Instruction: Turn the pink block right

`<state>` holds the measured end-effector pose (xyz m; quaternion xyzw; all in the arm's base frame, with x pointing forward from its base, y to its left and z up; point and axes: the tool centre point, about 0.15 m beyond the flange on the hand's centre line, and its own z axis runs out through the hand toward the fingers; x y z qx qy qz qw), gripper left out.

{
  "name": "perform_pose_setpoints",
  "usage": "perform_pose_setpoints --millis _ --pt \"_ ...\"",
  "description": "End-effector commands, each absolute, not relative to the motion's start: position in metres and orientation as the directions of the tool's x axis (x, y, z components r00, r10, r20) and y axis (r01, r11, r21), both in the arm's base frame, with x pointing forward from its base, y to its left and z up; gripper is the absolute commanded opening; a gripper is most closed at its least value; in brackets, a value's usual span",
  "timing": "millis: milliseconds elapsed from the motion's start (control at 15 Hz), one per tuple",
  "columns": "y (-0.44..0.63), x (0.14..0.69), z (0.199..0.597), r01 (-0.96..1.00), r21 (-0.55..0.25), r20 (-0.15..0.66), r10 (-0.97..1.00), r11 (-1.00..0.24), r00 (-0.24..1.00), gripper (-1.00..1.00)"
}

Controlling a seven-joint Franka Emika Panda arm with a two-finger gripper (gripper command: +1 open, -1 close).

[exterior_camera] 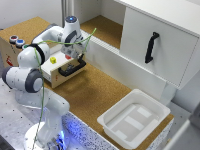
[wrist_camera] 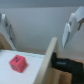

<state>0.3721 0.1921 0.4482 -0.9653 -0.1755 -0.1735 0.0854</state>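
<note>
While the arm reached over the wooden drawer box (exterior_camera: 62, 67) toward the exterior view's left, the tool (wrist_camera: 40, 30) hung released, its two fingers (wrist_camera: 7, 26) spread wide with nothing between them. Seen from the wrist, the pink block (wrist_camera: 18, 62) lay flat on the pale floor inside the open drawer, below the spread fingers and apart from both. Further right in the exterior view stood the drawer's black handle (exterior_camera: 72, 69), then the cork worktop (exterior_camera: 95, 92), the white tray (exterior_camera: 134, 119) and the white cabinet (exterior_camera: 160, 42). The step in hand looked like the approach: nothing was grasped yet. Next, by my judgement, the tool should descend, straddle the block, close, and twist it rightward.
</note>
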Motion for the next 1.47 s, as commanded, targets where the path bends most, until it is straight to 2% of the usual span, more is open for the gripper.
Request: perform_pose_setpoints --millis 0,267,533,800,933,1200,1400 --pt "0.256 0.398 0.454 0.526 -0.066 0.245 0.498 -0.848 0.832 1.0" --pt "0.288 0.396 0.43 0.657 -0.059 0.144 0.645 -0.752 0.751 1.0" --pt "0.301 0.398 0.392 0.764 -0.076 0.098 0.758 -0.64 0.645 1.0" --pt "0.294 0.414 0.356 0.844 -0.101 0.081 0.841 -0.527 0.535 1.0" --pt "0.294 0.42 0.344 0.876 -0.076 0.057 0.875 -0.476 0.48 1.0" --pt "0.292 0.425 0.332 0.922 -0.09 0.055 0.922 -0.376 0.382 1.0" --pt "0.29 0.429 0.328 0.932 -0.101 0.063 0.932 -0.349 0.356 1.0"
